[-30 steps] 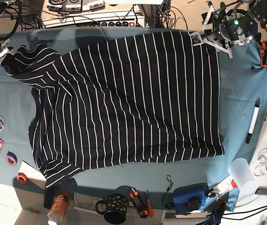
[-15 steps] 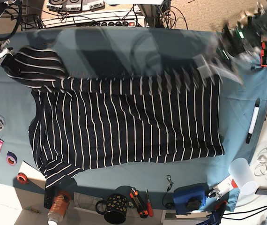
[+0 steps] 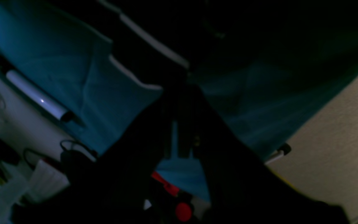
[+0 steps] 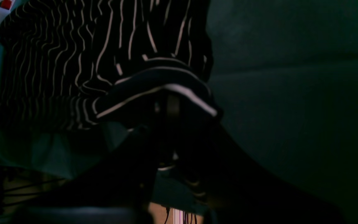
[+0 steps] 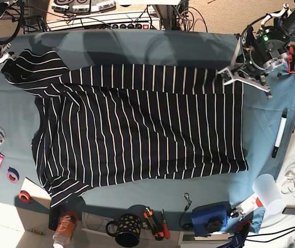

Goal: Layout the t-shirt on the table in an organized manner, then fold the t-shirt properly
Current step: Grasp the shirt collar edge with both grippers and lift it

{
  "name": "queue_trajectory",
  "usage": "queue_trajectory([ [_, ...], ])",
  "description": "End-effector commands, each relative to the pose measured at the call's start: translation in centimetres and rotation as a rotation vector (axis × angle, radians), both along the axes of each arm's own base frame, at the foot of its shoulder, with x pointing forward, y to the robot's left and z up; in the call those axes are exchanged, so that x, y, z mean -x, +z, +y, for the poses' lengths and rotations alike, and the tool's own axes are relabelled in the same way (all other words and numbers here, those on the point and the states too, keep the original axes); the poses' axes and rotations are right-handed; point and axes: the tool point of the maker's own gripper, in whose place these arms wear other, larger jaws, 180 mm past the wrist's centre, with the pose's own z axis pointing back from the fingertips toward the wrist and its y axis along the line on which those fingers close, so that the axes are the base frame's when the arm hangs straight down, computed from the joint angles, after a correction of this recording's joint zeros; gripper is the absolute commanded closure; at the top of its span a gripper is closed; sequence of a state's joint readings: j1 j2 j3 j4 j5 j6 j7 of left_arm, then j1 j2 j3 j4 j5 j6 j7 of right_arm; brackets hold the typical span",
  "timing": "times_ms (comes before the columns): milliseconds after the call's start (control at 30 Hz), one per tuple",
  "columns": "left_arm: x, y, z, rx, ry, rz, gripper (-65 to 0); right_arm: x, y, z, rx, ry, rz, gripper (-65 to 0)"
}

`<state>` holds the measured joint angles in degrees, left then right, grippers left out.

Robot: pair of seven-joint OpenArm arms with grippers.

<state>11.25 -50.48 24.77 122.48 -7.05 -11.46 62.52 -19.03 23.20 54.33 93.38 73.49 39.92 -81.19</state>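
A: What covers the desk?

B: A teal-blue cloth, and on it the t-shirt, dark navy-black with thin white stripes. It lies across the middle of the desk, and its far edge is folded over toward the near side in a long band.

A: And the sleeves?

B: One short sleeve spreads at the far left corner, the other at the near left.

A: Who holds it?

B: The left gripper, at the far right in the base view, has its jaws clenched on the far right corner of the folded band. The right gripper has its jaws clenched on the bunched sleeve at the far left; the right wrist view shows striped cloth draped over them.

A: Any writing to read?

B: None legible; everything is too small.

A: Containers?

B: At the near edge a dark mug with pale dots, its inside too dark to tell. At the near right a translucent plastic cup lies tipped. A white marker lies on the right edge.
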Motion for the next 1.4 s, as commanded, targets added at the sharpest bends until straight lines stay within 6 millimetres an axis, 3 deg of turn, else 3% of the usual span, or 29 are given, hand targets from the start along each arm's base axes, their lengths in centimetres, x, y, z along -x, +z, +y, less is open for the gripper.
queue_trajectory([
  [0,-1.0,0.7,1.3,-0.033,0.026,-0.039,0.0,-0.8,1.8,-0.6,0.027,0.01,-0.053,0.0],
  [167,-2.6,0.3,4.7,-0.064,0.133,-0.055,0.0,-1.4,3.2,-0.9,0.039,0.032,-0.083,0.0],
  [300,-3.3,0.3,6.2,-0.016,0.198,-0.037,0.0,-2.5,4.4,-1.1,0.046,0.035,-0.126,0.0],
  [533,-6.9,3.9,9.7,0.055,0.326,-0.178,0.0,-5.1,6.2,-0.7,0.053,0.045,-0.209,0.0],
  [633,-7.1,4.5,10.5,0.142,0.373,-0.15,0.0,-6.2,6.1,0.6,0.039,0.091,-0.213,0.0],
  [867,-3.9,2.7,11.6,0.215,0.475,-0.026,0.0,-7.7,5.2,5.9,-0.048,0.259,-0.207,0.0],
  [1033,-0.6,0.4,10.7,0.263,0.55,0.043,0.0,-7.3,7.0,7.2,0.011,0.301,-0.254,0.0],
  [1167,0.5,0.9,10.6,0.288,0.589,0.022,0.0,-5.9,9.0,6.2,0.107,0.274,-0.291,0.0],
  [1267,0.6,2.5,11.3,0.287,0.608,-0.023,0.0,-4.5,10.1,3.9,0.159,0.2,-0.303,0.0],
  [1367,1.0,3.3,10.7,0.32,0.587,0.002,0.0,-3.0,10.4,1.9,0.196,0.139,-0.283,0.0],
])
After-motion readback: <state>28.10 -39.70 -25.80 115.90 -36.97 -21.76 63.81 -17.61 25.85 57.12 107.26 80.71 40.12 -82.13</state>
